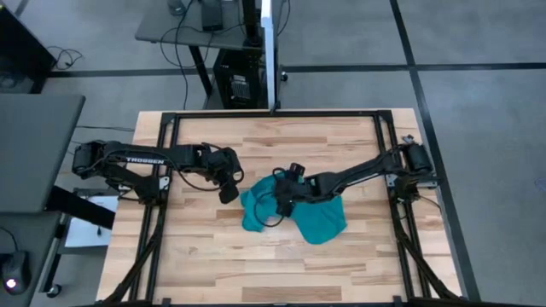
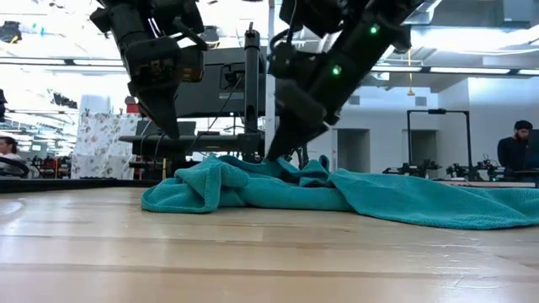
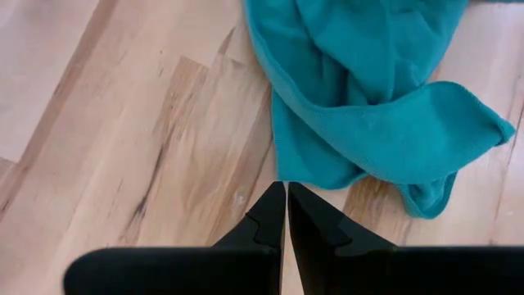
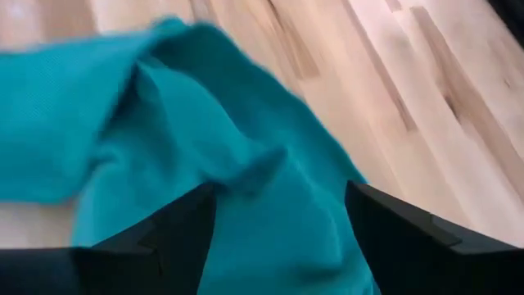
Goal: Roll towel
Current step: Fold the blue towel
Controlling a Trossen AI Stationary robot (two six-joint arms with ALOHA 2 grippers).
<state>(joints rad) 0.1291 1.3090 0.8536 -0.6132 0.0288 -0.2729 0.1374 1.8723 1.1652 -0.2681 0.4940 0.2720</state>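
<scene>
— What lies closest to the low camera?

— Bare wooden table (image 2: 253, 261), pale planks running across the front. Farther back on it sits the towel (image 2: 354, 195), a plain teal cloth, crumpled into soft folds on its left part and spreading flatter toward the right.

— Where is the towel on the table as a whole?

— Seen from above, the towel (image 1: 299, 213) lies near the middle of the table (image 1: 213, 269), slightly right of centre, bunched and uneven rather than rolled.

— What is the right gripper doing?

— The right gripper (image 1: 284, 203) is down at the cloth's left part, its arm reaching in from the right edge. In its wrist view the right gripper (image 4: 278, 215) has its two dark fingers (image 4: 176, 225) spread wide, with teal folds lying between and below them; nothing is pinched.

— And the left gripper?

— The left gripper (image 1: 229, 189) hangs just left of the towel, raised above the wood. In its wrist view the left gripper (image 3: 286, 205) has its fingers pressed together, empty, tips pointing near the cloth's folded edge (image 3: 385, 139).

— Anything beyond the table?

— A person (image 2: 515, 151) stands far off at the right.
</scene>
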